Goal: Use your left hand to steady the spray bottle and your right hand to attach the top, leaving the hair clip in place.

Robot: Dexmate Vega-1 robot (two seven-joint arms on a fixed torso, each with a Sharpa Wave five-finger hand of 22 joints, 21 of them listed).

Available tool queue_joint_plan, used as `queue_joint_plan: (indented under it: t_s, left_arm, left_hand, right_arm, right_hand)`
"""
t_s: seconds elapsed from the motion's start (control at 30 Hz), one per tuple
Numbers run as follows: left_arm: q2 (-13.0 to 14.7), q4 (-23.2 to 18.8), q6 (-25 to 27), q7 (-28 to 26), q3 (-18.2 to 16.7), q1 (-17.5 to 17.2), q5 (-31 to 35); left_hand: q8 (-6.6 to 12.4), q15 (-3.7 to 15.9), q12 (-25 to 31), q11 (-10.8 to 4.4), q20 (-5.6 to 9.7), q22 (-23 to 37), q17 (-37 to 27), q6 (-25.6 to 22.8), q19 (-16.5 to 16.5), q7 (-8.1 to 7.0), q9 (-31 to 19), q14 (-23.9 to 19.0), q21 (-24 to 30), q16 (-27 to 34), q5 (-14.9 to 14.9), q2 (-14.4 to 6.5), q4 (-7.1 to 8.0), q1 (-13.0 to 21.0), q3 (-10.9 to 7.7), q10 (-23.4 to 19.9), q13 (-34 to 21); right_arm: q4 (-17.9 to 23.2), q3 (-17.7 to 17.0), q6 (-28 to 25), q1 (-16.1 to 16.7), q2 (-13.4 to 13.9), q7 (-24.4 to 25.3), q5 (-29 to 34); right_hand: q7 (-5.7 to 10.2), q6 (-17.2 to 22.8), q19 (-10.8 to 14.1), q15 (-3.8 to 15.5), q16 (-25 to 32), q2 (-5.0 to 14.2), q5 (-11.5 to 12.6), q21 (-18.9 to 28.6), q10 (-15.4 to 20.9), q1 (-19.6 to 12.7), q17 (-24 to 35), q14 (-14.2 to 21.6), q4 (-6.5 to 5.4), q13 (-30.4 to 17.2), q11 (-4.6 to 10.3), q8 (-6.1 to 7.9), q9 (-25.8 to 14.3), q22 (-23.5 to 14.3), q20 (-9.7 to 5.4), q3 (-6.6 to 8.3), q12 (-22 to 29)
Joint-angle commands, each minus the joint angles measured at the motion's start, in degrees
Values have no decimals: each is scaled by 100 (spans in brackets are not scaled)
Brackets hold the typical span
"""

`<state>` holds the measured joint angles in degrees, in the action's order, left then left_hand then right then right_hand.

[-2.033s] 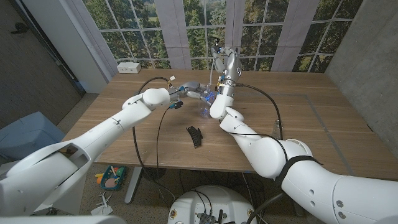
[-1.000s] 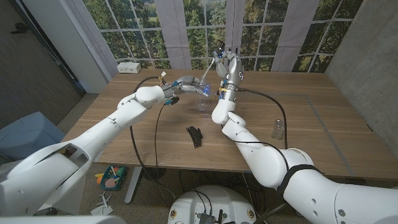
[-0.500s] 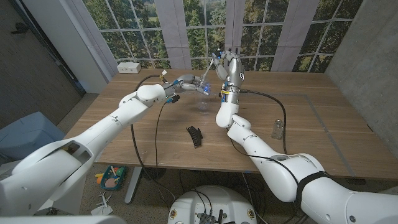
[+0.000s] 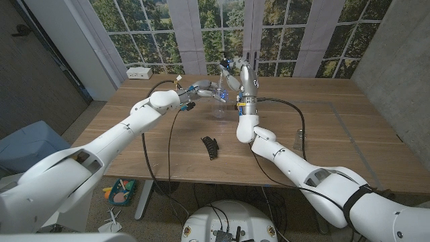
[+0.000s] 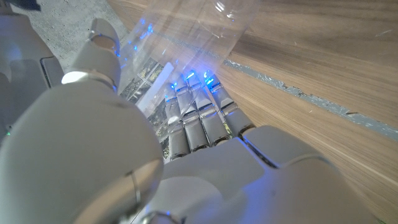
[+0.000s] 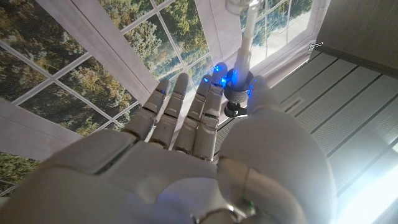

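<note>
Wooden table [image 4: 336, 128] | left hand [image 4: 201, 89] grips spray bottle [image 4: 219, 104] | right hand [image 4: 235, 70] pinches top [image 6: 239, 74] | no legible writing

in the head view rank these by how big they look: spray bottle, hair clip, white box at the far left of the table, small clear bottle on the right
1. spray bottle
2. white box and hair clip: they look about alike, and the clip lies nearer the camera, so no ranking between them
3. small clear bottle, smallest by a slight margin

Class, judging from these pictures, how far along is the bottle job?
Done: left hand grips the bottle upright just above the table. In hand: right hand holds the top raised above it, tube showing. Left: insert and fasten the top. The hair clip lies apart, untouched.
</note>
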<state>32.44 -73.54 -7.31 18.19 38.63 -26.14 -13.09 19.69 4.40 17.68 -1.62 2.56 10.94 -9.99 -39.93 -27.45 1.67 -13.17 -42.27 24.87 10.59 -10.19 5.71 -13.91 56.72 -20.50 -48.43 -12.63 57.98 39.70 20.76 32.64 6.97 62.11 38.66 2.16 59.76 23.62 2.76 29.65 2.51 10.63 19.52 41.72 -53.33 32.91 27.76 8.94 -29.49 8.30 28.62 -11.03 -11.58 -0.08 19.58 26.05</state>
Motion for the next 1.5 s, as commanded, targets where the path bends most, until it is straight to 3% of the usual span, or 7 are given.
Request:
queue_joint_plan:
  t_s: [0.03,0.47,1.07,1.17,1.37,1.43,1.5]
  left_arm:
    - [-64,137,-72,39,42,88,43]
    - [-55,136,-109,37,39,96,64]
    - [-39,80,-129,86,44,130,89]
    - [-23,40,-99,77,40,123,97]
    - [-14,4,-73,57,39,119,113]
    - [-16,-3,-71,43,40,121,124]
    - [-17,-5,-69,43,40,123,125]
  left_hand:
    - [11,928,17,-864,262,10,-12,-1388,-50,-197,-24,-40,32,8,-23,-1395,387,1371,-375,-1389,-23]
    - [-4,927,10,-861,266,9,-13,-1398,-46,-205,-25,-43,41,6,-24,-1398,393,1372,-368,-1390,-26]
    - [-24,929,5,-862,269,8,-12,-1406,-45,-198,-27,-45,55,3,-25,-1403,397,1374,-362,-1399,-31]
    - [-28,926,-1,-852,267,8,-11,-1404,-46,-196,-28,-47,58,2,-26,-1405,398,1375,-362,-1389,-32]
    - [-36,926,-3,-851,268,8,-10,-1406,-44,-199,-28,-47,62,0,-26,-1404,398,1375,-361,-1394,-32]
    - [-35,924,-3,-847,269,8,-10,-1414,-44,-202,-28,-45,64,-1,-26,-1403,398,1375,-360,-1394,-33]
    - [-38,925,-2,-841,269,8,-10,-1412,-43,-202,-29,-45,65,-1,-26,-1403,398,1375,-360,-1397,-35]
  right_arm:
    - [329,855,-455,-151,524,-16,-349]
    - [402,1087,-845,-194,623,-93,-565]
    - [403,918,-919,4,525,-32,-1185]
    - [434,905,-883,45,547,-70,-1245]
    - [479,891,-709,88,654,-234,-1335]
    - [477,878,-541,90,722,-346,-1401]
    - [469,869,-505,90,732,-366,-1396]
  right_hand:
    - [85,78,40,836,-7,317,50,44,-2,-250,-2,23,-36,-4,6,24,-18,-21,4,13,-27]
    - [147,97,88,852,-23,302,57,79,1,-232,4,58,-26,20,9,26,-12,-17,5,14,-52]
    - [140,56,95,872,-7,305,61,111,-7,-252,60,80,3,41,14,-6,-2,-14,3,17,-92]
    - [63,-3,79,835,-49,333,75,116,-8,-212,45,70,-27,33,-25,-34,-3,-14,15,31,-96]
    - [-55,-860,-32,680,-236,277,160,140,-175,370,10,50,-224,22,-199,-372,-29,-9,180,-84,-217]
    - [-107,-1202,-101,562,-298,281,184,138,-356,697,39,-12,-331,2,-343,-515,-36,-9,267,-162,-303]
    - [-147,-1451,-129,473,-336,230,191,142,-559,875,57,-56,-352,-7,-392,-620,-42,-9,326,-222,-397]
